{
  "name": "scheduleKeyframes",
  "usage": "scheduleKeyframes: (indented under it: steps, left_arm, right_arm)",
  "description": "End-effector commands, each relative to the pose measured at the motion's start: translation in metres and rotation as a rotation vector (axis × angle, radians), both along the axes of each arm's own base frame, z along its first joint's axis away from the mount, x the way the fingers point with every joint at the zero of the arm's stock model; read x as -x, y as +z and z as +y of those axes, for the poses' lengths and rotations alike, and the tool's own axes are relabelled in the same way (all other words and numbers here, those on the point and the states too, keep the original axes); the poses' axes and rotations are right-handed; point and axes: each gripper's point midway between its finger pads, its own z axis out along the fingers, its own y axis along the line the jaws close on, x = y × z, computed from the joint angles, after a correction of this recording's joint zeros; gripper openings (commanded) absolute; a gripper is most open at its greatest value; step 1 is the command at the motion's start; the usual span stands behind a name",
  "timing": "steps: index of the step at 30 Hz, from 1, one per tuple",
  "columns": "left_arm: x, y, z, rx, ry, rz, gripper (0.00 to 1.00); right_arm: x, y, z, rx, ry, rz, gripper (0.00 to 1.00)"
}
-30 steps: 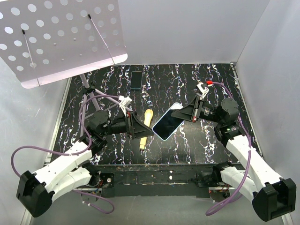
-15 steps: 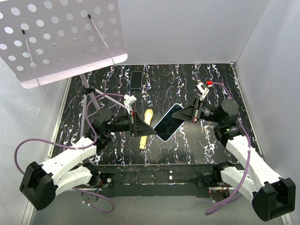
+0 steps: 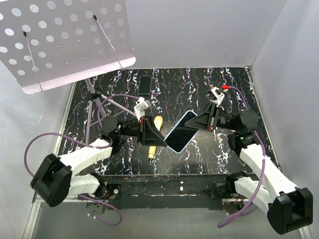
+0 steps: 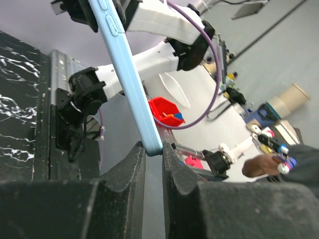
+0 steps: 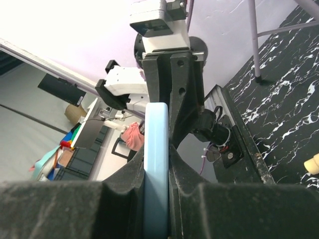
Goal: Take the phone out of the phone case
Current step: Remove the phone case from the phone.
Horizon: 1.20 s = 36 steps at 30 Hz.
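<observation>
The right gripper (image 3: 198, 122) clamps the phone (image 3: 180, 132) between its fingers while the left gripper (image 4: 153, 149) apparently pinches the phone case (image 4: 124, 74) corner between its fingertips, so peel that corner away slowly, with the right holding firm.

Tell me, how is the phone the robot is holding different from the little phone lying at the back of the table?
The held phone is lifted and tilted between the left pincer and right pincer; the back phone lies flat on the table, untouched. The held phone wears a light blue case; the back phone looks dark all over. The held phone looks bigger than the back phone. Both have dark screens.
</observation>
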Motion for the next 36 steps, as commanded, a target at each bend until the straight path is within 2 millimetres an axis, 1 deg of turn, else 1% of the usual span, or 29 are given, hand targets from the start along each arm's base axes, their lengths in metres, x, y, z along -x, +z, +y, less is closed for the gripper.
scheduleKeyframes:
  steps: [1,2,5,6,7,12,16,20,24,26,27,29,31,32,33,34,35,36]
  left_arm:
    - [0.007,0.014,0.001,0.109,-0.095,-0.149,0.0]
    - [0.004,0.015,-0.001,0.115,-0.101,-0.144,0.0]
    - [-0.008,0.007,-0.01,0.099,-0.107,-0.121,0.0]
    - [-0.011,0.002,-0.013,0.082,-0.108,-0.111,0.0]
    - [-0.014,0.003,-0.015,0.084,-0.1,-0.111,0.0]
    - [-0.032,-0.001,-0.027,0.054,-0.068,-0.085,0.0]
    - [-0.036,-0.005,-0.031,0.049,-0.077,-0.077,0.0]
    - [-0.041,-0.01,-0.036,0.035,-0.09,-0.052,0.0]
    - [-0.052,-0.021,-0.043,0.003,-0.065,0.001,0.0]
    - [-0.061,-0.029,-0.048,-0.016,-0.028,0.038,0.0]
    - [-0.065,-0.032,-0.05,-0.029,-0.012,0.06,0.0]
    - [-0.073,-0.034,-0.053,-0.033,0.026,0.095,0.0]
    - [-0.082,-0.037,-0.055,-0.046,0.106,0.165,0.0]
    - [-0.087,-0.035,-0.055,-0.036,0.158,0.189,0.0]
    - [-0.088,-0.035,-0.053,-0.028,0.2,0.22,0.0]
    - [-0.086,-0.029,-0.051,-0.006,0.222,0.224,0.0]
    - [-0.084,-0.024,-0.051,0.008,0.241,0.237,0.0]
    - [-0.083,-0.022,-0.05,0.008,0.261,0.256,0.0]
  right_arm:
    - [0.033,0.034,-0.007,-0.086,0.118,-0.015,0.01]
    - [0.036,0.04,-0.008,-0.104,0.128,-0.014,0.01]
    - [0.045,0.056,-0.013,-0.156,0.159,-0.026,0.01]
    - [0.047,0.061,-0.014,-0.177,0.167,-0.033,0.01]
    - [0.048,0.064,-0.015,-0.193,0.169,-0.024,0.01]
    - [0.047,0.068,-0.016,-0.24,0.19,0.01,0.01]
    - [0.055,0.08,-0.022,-0.306,0.236,0.002,0.01]
    - [0.058,0.079,-0.02,-0.267,0.223,-0.01,0.01]
    - [0.064,0.089,-0.023,-0.278,0.24,-0.027,0.01]
    - [0.065,0.092,-0.023,-0.274,0.24,-0.034,0.01]
    - [0.062,0.091,-0.021,-0.265,0.23,-0.024,0.01]
    - [0.056,0.089,-0.019,-0.258,0.202,-0.02,0.01]
    - [0.05,0.091,-0.018,-0.276,0.16,-0.04,0.01]
    - [0.045,0.092,-0.017,-0.28,0.13,-0.048,0.01]
    - [0.039,0.089,-0.016,-0.271,0.09,-0.06,0.01]
    - [0.033,0.087,-0.014,-0.258,0.044,-0.074,0.01]
    - [0.025,0.081,-0.012,-0.224,-0.007,-0.08,0.01]
    - [0.018,0.077,-0.011,-0.196,-0.058,-0.092,0.01]
